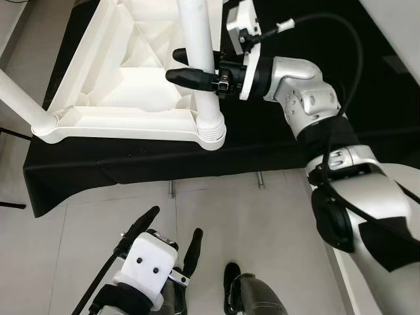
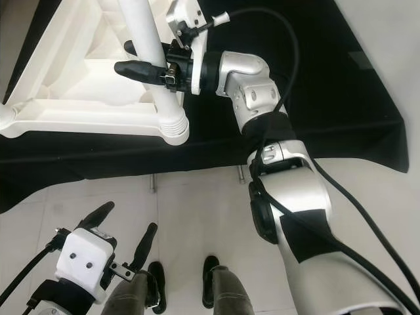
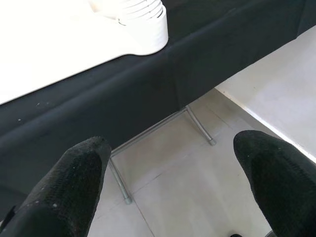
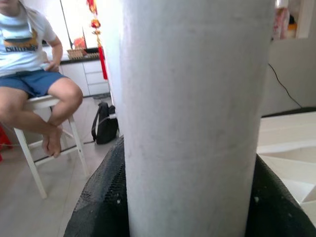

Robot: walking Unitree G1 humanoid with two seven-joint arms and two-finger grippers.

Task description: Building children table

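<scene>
A white plastic children's table top (image 1: 118, 72) lies upside down on a black-draped work table (image 1: 262, 131). A white round leg (image 1: 197, 39) stands upright in its near-right corner socket (image 1: 211, 129). My right gripper (image 1: 187, 67) is shut on this leg a little above the socket; in the right wrist view the leg (image 4: 192, 113) sits between the black fingers (image 4: 98, 202). Another white leg (image 1: 20, 95) sticks out at the left corner. My left gripper (image 1: 172, 236) hangs at about table-top height in front of the table, open and holding nothing.
The black cloth hangs over the table's front edge, with thin metal legs (image 1: 172, 189) below it. Pale tiled floor (image 1: 262, 230) lies in front, where my feet (image 2: 213, 282) stand. In the right wrist view a person (image 4: 34, 89) sits on a white stool.
</scene>
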